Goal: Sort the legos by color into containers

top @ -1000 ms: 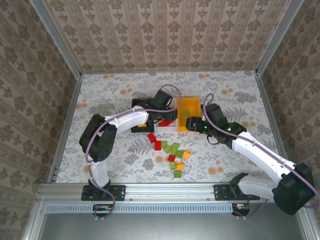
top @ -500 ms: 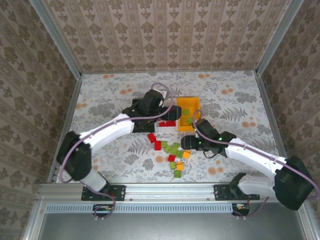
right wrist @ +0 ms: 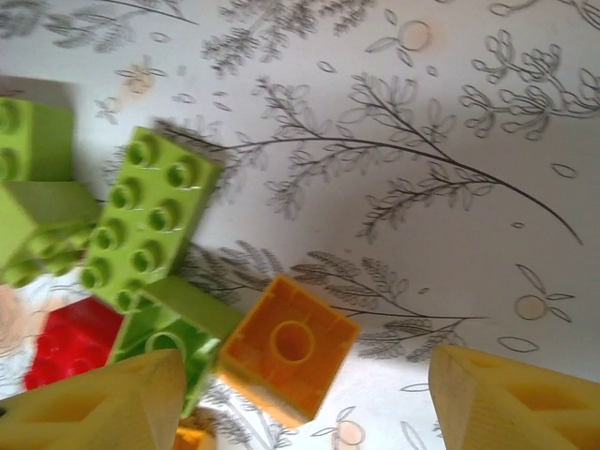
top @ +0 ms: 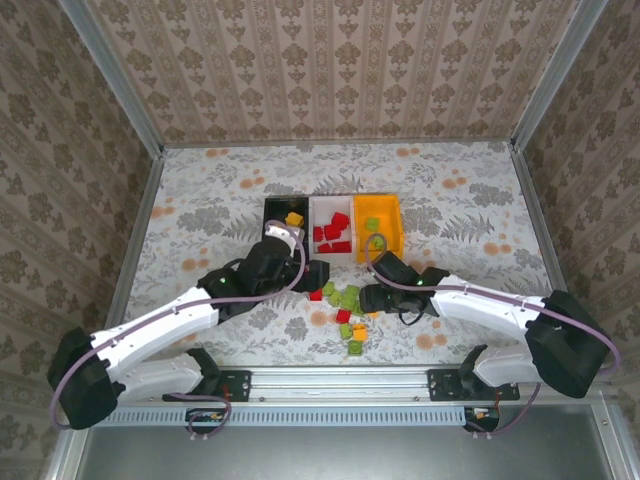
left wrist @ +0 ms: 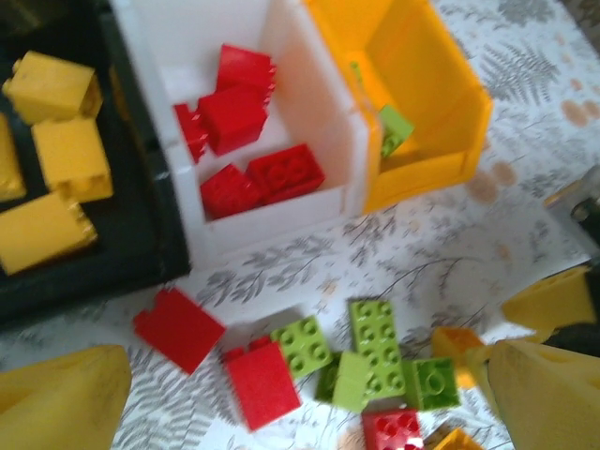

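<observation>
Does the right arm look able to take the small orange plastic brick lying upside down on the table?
Probably yes. The right gripper has its jaws open on either side of the small orange plastic brick, and nothing covers it. A light green brick close beside it may get nudged.

A floral tablecloth (top: 470,190) lies flat; wallpapered walls (top: 330,70) stand at nine, twelve and three o'clock, a metal rail (top: 330,378) at six.

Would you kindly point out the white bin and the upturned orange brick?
white bin (left wrist: 281,223): left wrist view, on its near wall.
upturned orange brick (right wrist: 291,342): right wrist view, on its hollow underside.
</observation>
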Controlling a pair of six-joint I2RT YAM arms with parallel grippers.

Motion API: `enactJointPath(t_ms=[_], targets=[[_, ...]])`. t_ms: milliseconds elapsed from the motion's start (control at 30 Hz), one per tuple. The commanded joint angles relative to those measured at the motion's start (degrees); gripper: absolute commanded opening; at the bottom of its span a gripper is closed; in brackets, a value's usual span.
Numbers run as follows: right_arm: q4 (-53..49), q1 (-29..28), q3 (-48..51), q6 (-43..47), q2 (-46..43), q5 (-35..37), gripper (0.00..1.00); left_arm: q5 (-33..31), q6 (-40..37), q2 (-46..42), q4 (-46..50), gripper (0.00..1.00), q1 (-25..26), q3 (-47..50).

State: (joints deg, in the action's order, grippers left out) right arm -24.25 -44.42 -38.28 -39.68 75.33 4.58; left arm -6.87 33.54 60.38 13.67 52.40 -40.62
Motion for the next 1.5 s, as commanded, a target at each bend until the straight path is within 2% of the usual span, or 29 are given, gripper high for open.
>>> enactJointPath(t_ms=[0,133,300,433,600,800,1167,1333,1467], targets=[[-3.0,-0.1,-0.2,-0.4,2.1,3.7,0.69,-2.6,2.8,-2.9,1.7,1.0,-0.2,2.0],[-4.7,0.7,0.1,-0.6,2.6,4.8,0.66,-3.3,3.5,-4.2,2.5,1.0,-0.4,3.3],[-9.5,3.9,1.4,-0.8,-2.0,7.9,0.64,-3.6,3.7,-4.9,3.1,1.0,-0.4,3.8],[-8.8,4.8,1.1,0.7,-5.1,5.4,0.7,-3.7,3.6,-5.2,3.1,1.0,-0.5,4.0],[-8.8,2.5,-0.1,-0.7,-3.1,1.0,0.77,-4.1,3.3,-5.8,3.6,1.0,-0.8,4.3],[-9.3,-0.3,2.0,-5.1,0.6,0.1,0.77,-4.3,3.7,-7.6,3.8,1.0,-1.6,5.8],[-8.6,-0.4,2.5,-5.8,3.4,2.7,0.6,-3.8,4.1,-8.7,4.1,1.0,-2.5,7.3],[-7.9,-0.3,2.8,-5.0,1.3,2.8,0.48,-4.1,4.6,-9.7,4.1,1.0,-2.9,8.0],[-8.4,-0.2,1.6,-3.6,-2.1,3.2,0.42,-4.4,4.3,-10.2,5.2,1.0,-3.1,7.7]])
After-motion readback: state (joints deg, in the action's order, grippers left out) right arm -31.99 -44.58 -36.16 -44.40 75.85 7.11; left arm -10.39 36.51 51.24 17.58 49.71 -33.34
